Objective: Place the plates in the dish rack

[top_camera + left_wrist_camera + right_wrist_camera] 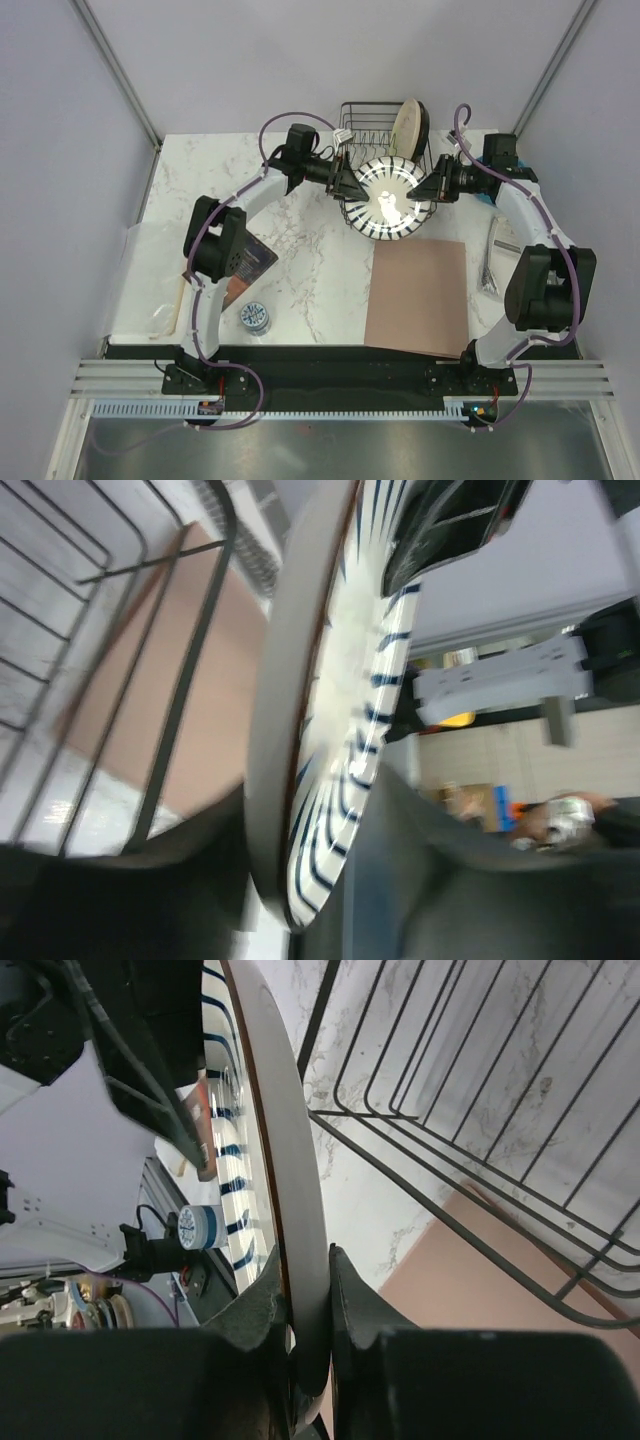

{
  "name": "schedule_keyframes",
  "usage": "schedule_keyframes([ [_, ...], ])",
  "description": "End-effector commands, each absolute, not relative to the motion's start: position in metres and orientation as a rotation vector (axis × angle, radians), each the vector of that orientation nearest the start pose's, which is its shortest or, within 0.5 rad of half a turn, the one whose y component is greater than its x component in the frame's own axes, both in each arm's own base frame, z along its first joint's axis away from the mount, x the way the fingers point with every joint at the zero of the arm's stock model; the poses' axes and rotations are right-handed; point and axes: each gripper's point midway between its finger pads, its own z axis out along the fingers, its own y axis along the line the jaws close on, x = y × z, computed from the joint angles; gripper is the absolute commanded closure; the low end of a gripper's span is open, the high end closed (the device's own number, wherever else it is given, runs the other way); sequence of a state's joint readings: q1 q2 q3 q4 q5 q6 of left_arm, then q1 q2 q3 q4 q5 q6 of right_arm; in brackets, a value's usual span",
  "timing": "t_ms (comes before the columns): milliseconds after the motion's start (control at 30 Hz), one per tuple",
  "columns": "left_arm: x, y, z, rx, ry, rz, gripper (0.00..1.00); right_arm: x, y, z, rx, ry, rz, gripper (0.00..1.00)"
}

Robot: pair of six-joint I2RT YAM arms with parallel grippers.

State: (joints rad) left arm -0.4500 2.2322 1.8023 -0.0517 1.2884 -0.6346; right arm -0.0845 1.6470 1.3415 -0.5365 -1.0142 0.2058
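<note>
A small blue-and-white cup [254, 318] stood near the near edge of the counter [300, 250], toward its left corner. The left gripper [349, 185] was opening around the left rim of the striped plate [388, 200], with one finger to each side. The plate was held tilted, with its striped face upward. It sat at the near side of the dish rack [365, 125], which stood at the middle of the far edge. Contact between plate and rack could not be determined. A cream plate [410, 125] stood on edge in the right part of the rack. The right gripper [429, 188] pinched the striped plate's right rim, with its fingers [355, 1300] pressed against both faces. A brown mat [418, 295] lay flat at the near edge, right of centre.
</note>
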Motion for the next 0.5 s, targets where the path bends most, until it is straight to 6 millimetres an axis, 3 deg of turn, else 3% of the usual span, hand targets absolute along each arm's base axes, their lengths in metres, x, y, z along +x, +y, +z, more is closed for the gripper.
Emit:
schedule_keyframes([
  [0, 0.387, -0.372, 0.211, 0.792, 2.075, -1.763, 0.01, 0.385, 0.119, 0.255, -0.241, 2.151, 1.18, 1.0],
  [100, 0.414, -0.348, 0.207, 0.762, 2.099, -1.585, 0.0, 0.382, 0.117, 0.283, -0.293, 2.112, 1.118, 1.0],
  [200, 0.449, -0.308, 0.207, 0.676, 2.112, -1.423, 0.0, 0.383, 0.115, 0.307, -0.298, 2.08, 1.091, 1.0],
  [267, 0.479, -0.27, 0.211, 0.612, 2.112, -1.252, 0.0, 0.391, 0.113, 0.32, -0.281, 2.061, 1.064, 1.0],
  [300, 0.484, -0.255, 0.208, 0.579, 2.146, -1.18, 0.0, 0.4, 0.11, 0.341, -0.275, 2.022, 1.026, 1.0],
  [333, 0.497, -0.231, 0.213, 0.561, 2.138, -1.055, 0.0, 0.417, 0.101, 0.345, -0.223, 2.013, 0.938, 1.0],
  [367, 0.517, -0.206, 0.215, 0.49, 2.166, -0.859, 0.0, 0.426, 0.098, 0.368, -0.19, 1.966, 0.905, 1.0],
  [400, 0.522, -0.185, 0.219, 0.423, 2.203, -0.73, 0.0, 0.436, 0.096, 0.378, -0.181, 1.935, 0.852, 1.0],
  [433, 0.527, -0.161, 0.245, 0.327, 2.173, -0.587, 0.0, 0.449, 0.094, 0.381, -0.167, 1.926, 0.801, 1.0],
  [467, 0.536, -0.131, 0.247, 0.212, 2.177, -0.379, 0.0, 0.464, 0.083, 0.4, -0.135, 1.879, 0.666, 1.0],
])
